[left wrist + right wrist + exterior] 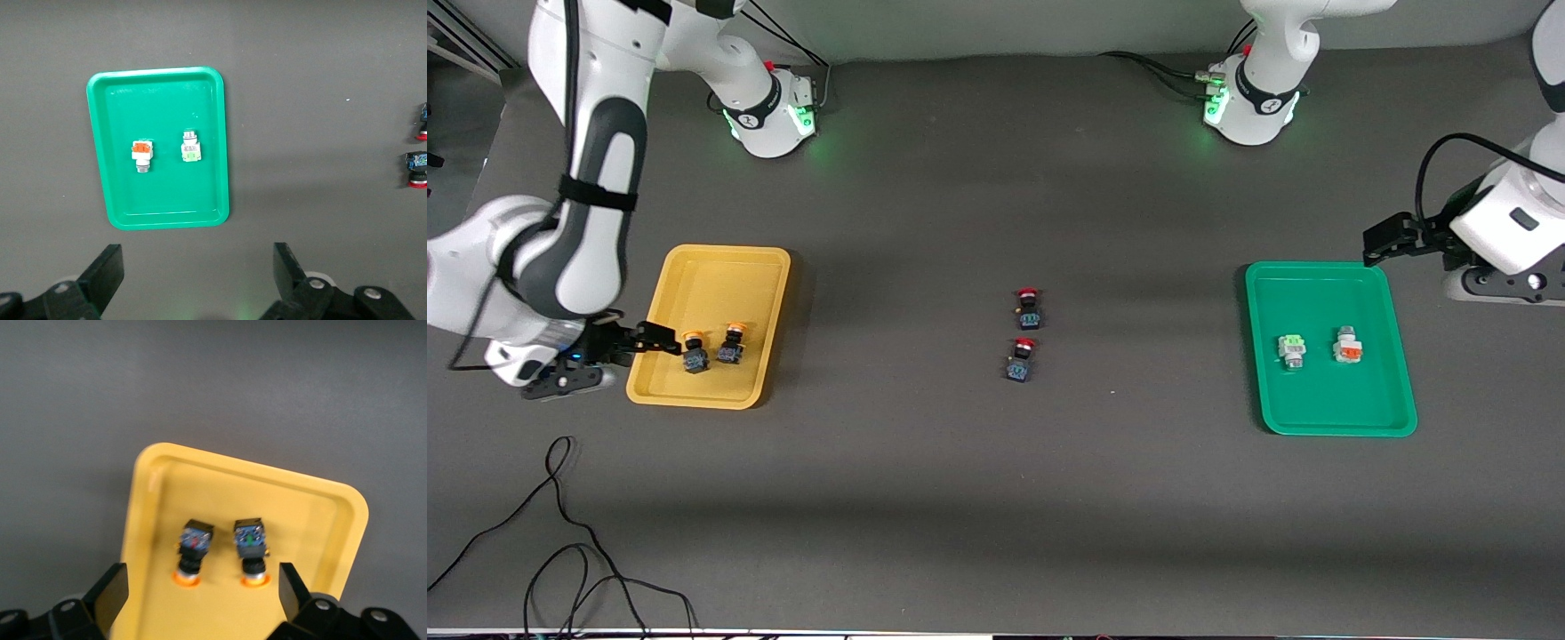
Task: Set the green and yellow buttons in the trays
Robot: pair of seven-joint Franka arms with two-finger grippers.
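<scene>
Two yellow-capped buttons (694, 351) (731, 344) lie side by side in the yellow tray (720, 267); the right wrist view shows them (193, 550) (250, 547) on the tray floor (300, 513). My right gripper (656, 338) (200, 587) hangs open over that tray's edge, holding nothing. In the green tray (1325, 400) (167, 193) lie a green-ended button (1292, 349) (191, 148) and an orange-red-ended button (1348, 347) (141, 153). My left gripper (1383, 240) (197, 270) is open and empty, up beside the green tray's corner nearest the left arm's base.
Two red-capped dark buttons (1029, 308) (1021, 360) sit mid-table between the trays, and show in the left wrist view (421, 121) (417, 170). Black cables (560, 533) trail over the table edge nearest the front camera, at the right arm's end.
</scene>
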